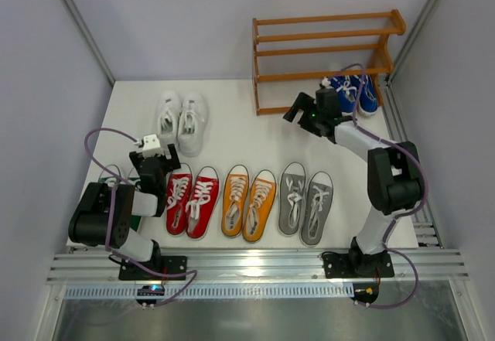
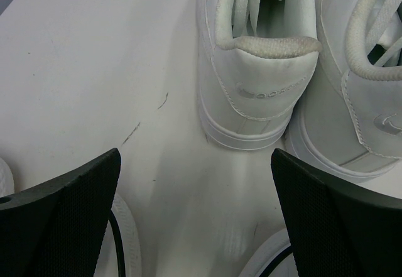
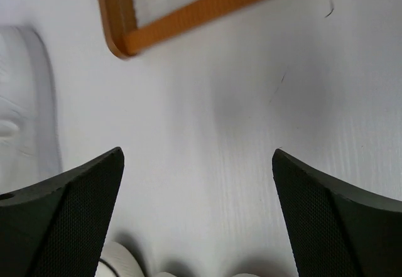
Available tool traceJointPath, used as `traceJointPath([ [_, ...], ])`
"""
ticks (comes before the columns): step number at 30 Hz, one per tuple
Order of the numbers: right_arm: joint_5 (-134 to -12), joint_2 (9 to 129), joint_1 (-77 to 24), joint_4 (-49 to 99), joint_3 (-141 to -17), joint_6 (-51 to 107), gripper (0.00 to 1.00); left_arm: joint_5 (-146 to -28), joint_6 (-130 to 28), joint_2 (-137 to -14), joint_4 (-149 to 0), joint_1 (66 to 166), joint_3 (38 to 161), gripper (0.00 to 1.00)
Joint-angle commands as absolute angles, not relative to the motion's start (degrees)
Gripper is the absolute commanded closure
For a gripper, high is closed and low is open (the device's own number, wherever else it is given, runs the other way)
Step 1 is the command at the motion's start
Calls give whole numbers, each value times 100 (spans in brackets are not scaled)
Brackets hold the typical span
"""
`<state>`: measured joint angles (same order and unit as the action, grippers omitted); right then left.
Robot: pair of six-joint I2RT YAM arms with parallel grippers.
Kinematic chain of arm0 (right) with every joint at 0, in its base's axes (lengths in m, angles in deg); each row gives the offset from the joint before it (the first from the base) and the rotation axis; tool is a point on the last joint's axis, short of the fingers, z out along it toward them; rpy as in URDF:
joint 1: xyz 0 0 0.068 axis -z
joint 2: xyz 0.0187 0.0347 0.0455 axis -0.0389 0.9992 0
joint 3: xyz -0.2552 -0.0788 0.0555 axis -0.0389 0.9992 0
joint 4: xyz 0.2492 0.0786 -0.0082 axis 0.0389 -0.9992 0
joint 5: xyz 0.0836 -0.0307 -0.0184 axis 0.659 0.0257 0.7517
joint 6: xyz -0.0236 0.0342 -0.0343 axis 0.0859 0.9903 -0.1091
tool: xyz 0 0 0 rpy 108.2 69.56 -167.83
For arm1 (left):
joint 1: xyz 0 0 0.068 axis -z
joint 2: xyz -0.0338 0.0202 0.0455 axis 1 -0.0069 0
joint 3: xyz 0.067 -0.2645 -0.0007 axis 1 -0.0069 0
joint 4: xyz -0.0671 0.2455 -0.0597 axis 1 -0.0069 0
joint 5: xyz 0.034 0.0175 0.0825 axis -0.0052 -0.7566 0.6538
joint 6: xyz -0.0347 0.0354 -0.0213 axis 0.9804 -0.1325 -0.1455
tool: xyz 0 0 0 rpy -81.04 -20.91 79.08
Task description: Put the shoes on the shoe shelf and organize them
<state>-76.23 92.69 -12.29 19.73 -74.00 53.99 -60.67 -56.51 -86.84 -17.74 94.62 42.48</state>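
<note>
The wooden shoe shelf (image 1: 325, 51) stands at the back right, its upper tiers bare. The blue pair (image 1: 353, 93) sits on its bottom tier on the right. The white pair (image 1: 180, 121) lies at the back left. Red (image 1: 192, 199), orange (image 1: 249, 203) and grey (image 1: 306, 200) pairs line the front. The green pair (image 1: 116, 177) is mostly hidden under the left arm. My left gripper (image 1: 155, 157) is open and empty just behind the white shoes' heels (image 2: 260, 82). My right gripper (image 1: 296, 114) is open and empty over bare table near the shelf's front left corner (image 3: 125, 38).
Walls close in the table on the left, back and right. A metal rail (image 1: 247, 267) runs along the front edge. White toe caps (image 2: 129, 245) show under the left gripper. A white shoe's edge (image 3: 25, 114) shows at the left of the right wrist view.
</note>
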Motion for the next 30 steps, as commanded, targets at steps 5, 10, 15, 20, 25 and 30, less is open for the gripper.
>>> traceJointPath([
  [5, -7326, 8445, -358, 4865, -6562, 7698, 0, -6010, -5618, -8557, -1502, 9453, 4351, 0],
  [10, -7406, 8979, -129, 5736, -6851, 8762, 0, -6019, -5618, -8548, -1537, 9461, 4360, 0],
  [15, -7678, 9595, -58, 5747, -7534, 9500, 1, -6028, -5610, -8522, -1598, 9461, 4360, 0],
  [20, -8300, 10245, -50, 5035, -8440, 9704, 7, -6028, -5610, -8504, -1607, 9461, 4369, 0],
  [25, -8513, 10957, 12, 4446, -9741, 9905, 12, -6019, -5610, -8522, -1572, 9461, 4369, 0],
  [30, -8523, 11511, 100, 3743, -10656, 10055, 29, -6019, -5610, -8522, -1590, 9453, 4369, 0],
])
